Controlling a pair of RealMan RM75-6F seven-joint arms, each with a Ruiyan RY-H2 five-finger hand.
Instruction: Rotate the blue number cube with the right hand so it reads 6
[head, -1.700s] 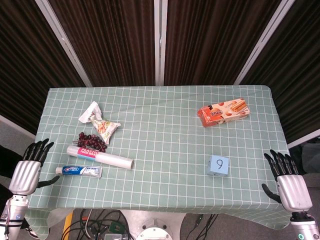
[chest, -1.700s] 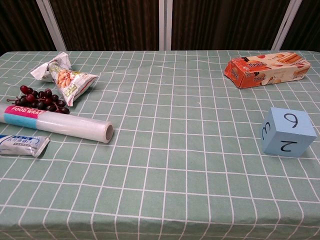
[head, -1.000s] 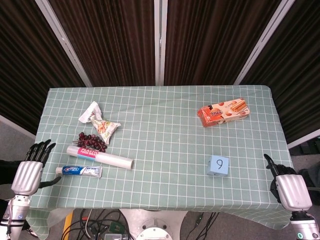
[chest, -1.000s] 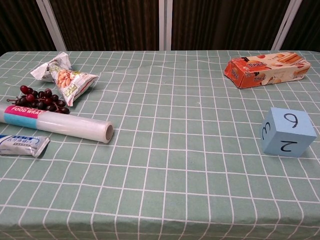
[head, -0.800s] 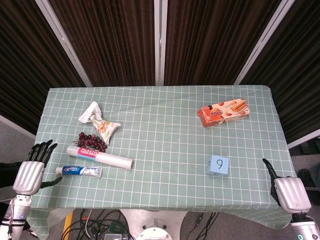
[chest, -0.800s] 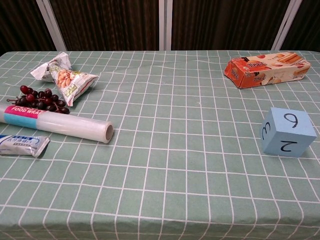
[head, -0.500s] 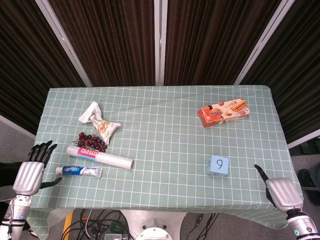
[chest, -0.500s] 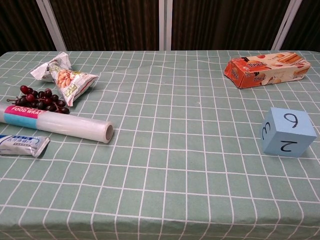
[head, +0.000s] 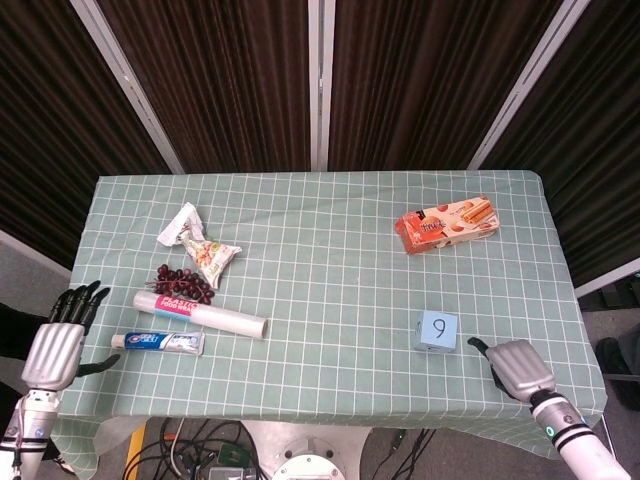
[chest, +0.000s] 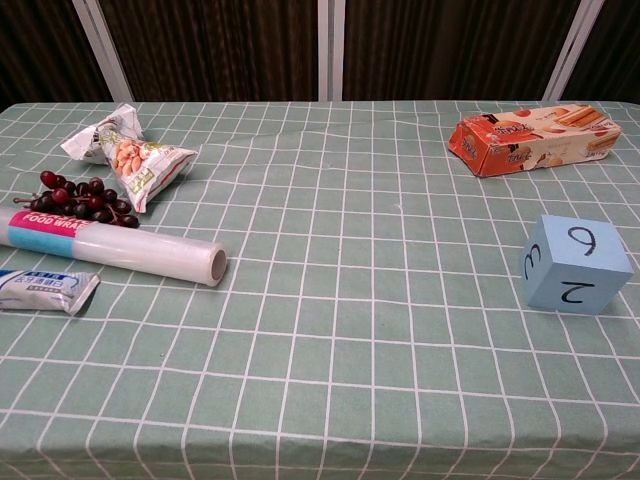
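The blue number cube (head: 437, 331) sits on the green checked tablecloth at the right front; in the head view its top face reads 9. In the chest view the cube (chest: 576, 263) shows a 3 on its left face and a 2 on its front face. My right hand (head: 517, 368) hovers over the table's front right, just right of and nearer than the cube, not touching it; its fingers look curled under, holding nothing. My left hand (head: 57, 344) hangs off the table's left front corner with its fingers spread and empty. Neither hand appears in the chest view.
An orange biscuit box (head: 446, 224) lies behind the cube. On the left lie a snack bag (head: 200, 243), dark grapes (head: 184, 281), a cling film roll (head: 200, 313) and a toothpaste tube (head: 158, 342). The table's front edge (head: 330, 410) runs close to both hands.
My right hand has swung in from beyond the table's right front corner to beside the cube, its fingers folding from spread upright to curled. The left hand barely shifted. The cube has not moved.
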